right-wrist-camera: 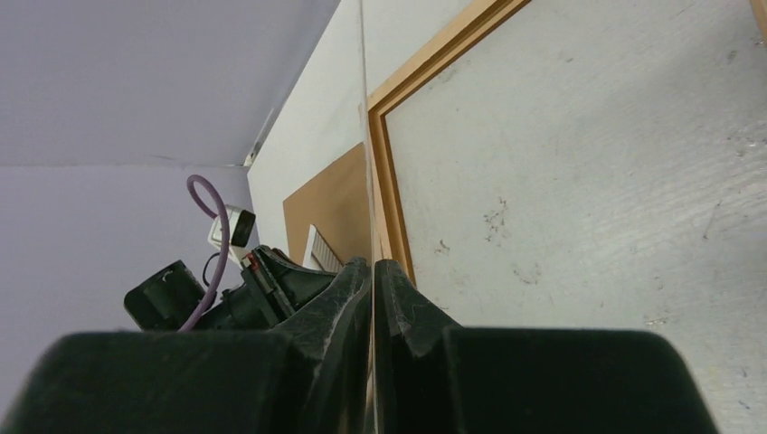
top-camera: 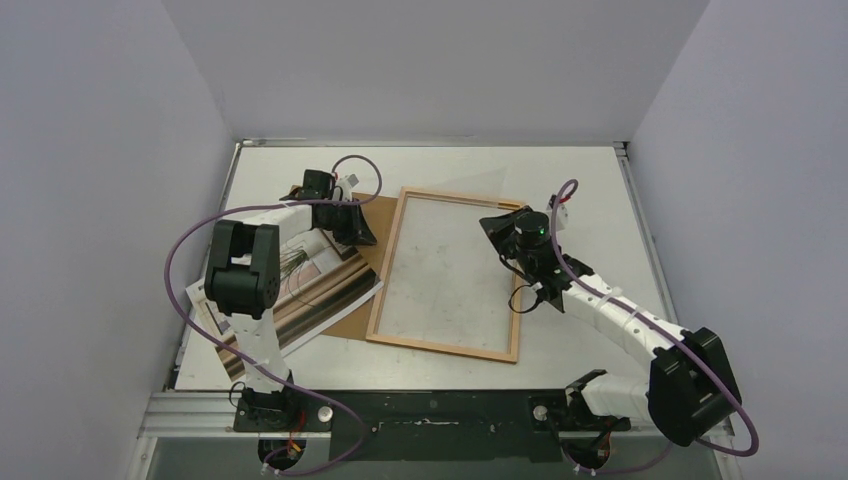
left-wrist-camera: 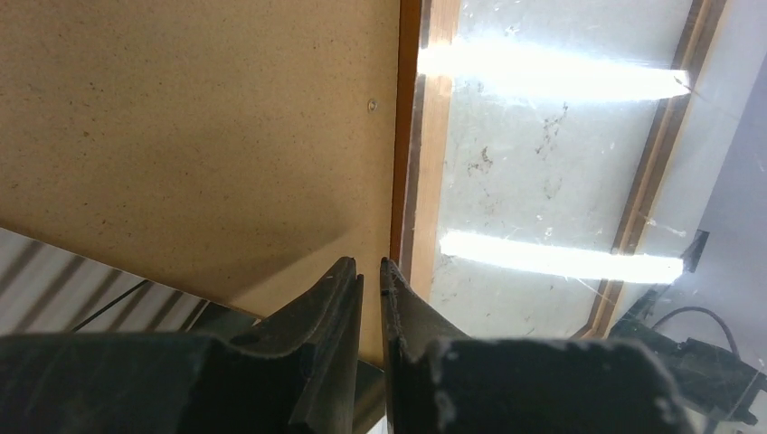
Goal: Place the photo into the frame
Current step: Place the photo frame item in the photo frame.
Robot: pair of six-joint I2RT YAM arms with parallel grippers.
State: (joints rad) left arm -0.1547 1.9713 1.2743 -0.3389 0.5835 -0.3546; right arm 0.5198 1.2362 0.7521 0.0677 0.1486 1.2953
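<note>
The frame [top-camera: 391, 268], thin light-tan wood, lies flat mid-table; it also shows in the right wrist view [right-wrist-camera: 434, 63]. My right gripper [top-camera: 497, 228] is shut on the edge of the clear pane [top-camera: 503, 188], which stands tilted up over the frame; in the right wrist view [right-wrist-camera: 372, 264] the pane [right-wrist-camera: 364, 108] runs edge-on between the fingers. The photo [top-camera: 305, 290], striped with a green plant, lies face up at the left under my left arm, its corner over the brown backing board [top-camera: 375, 215]. My left gripper [top-camera: 360, 235] hangs over the board's right edge, jaws nearly together with nothing between them [left-wrist-camera: 368, 262].
The backing board [left-wrist-camera: 181, 136] lies against the frame's left rail [left-wrist-camera: 439, 181]. The photo's stripes [left-wrist-camera: 54, 267] show at the lower left of the left wrist view. Grey walls close the table on three sides. The arm bases sit on a black rail [top-camera: 430, 412] at the near edge.
</note>
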